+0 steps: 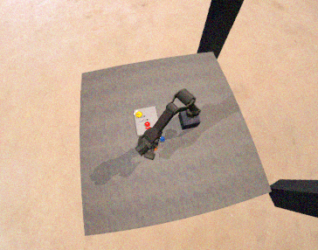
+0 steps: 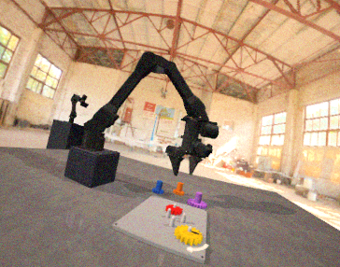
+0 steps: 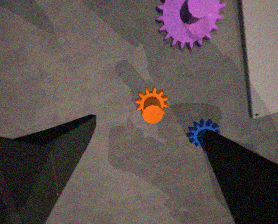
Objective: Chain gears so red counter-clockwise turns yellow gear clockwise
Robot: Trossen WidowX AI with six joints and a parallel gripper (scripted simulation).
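The grey board bears the red gear, the yellow gear and short empty pegs between them. Three loose gears lie flat on the table: a blue gear, an orange gear and a larger purple gear. My gripper is open and empty, pointing down above the loose gears. In the wrist view the orange gear shows between the fingertips; the right finger partly hides the blue gear. The arm hides the purple gear in the top view.
The dark arm base stands on the grey table, beyond the board in the exterior view. The purple gear is close to the board's edge. A white arrow lies beside the yellow gear.
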